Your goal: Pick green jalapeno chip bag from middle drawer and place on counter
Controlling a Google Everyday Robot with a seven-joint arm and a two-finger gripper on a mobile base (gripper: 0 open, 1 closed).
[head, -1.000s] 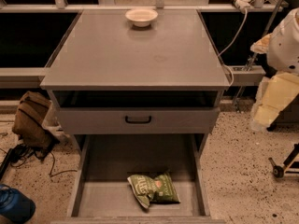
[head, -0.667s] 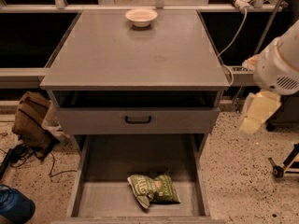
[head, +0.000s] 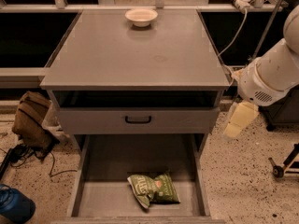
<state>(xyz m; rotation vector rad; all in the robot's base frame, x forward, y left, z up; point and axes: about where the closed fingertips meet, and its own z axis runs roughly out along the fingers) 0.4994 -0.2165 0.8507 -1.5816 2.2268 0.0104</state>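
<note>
The small crinkled green chip bag with white lettering (head: 154,189) lies on the bare floor of the pulled-out, wide grey drawer box (head: 112,160), toward 6 o'clock in the view. It sits near the drawer's front and slightly right of centre, clear of both side walls. The drawer's front edge is cut off by the bottom of the frame.

The pale yellowish gripper (head: 239,120) hangs at about 3 o'clock, off the right side of the cabinet and beside the closed grey drawer front with a black handle (head: 138,120). It is well apart from the bag. Whether it is open or closed cannot be told. It hangs below a bulky white arm segment (head: 273,73) that runs out of frame at the right.

The flat matte grey counter top (head: 135,55) carries a shallow white bowl (head: 141,17) at its 12 o'clock edge.

At 9 o'clock a brown cloth bag (head: 30,120) slumps on the speckled floor. A blue object (head: 14,208) at 7 o'clock is partly cut off.
</note>
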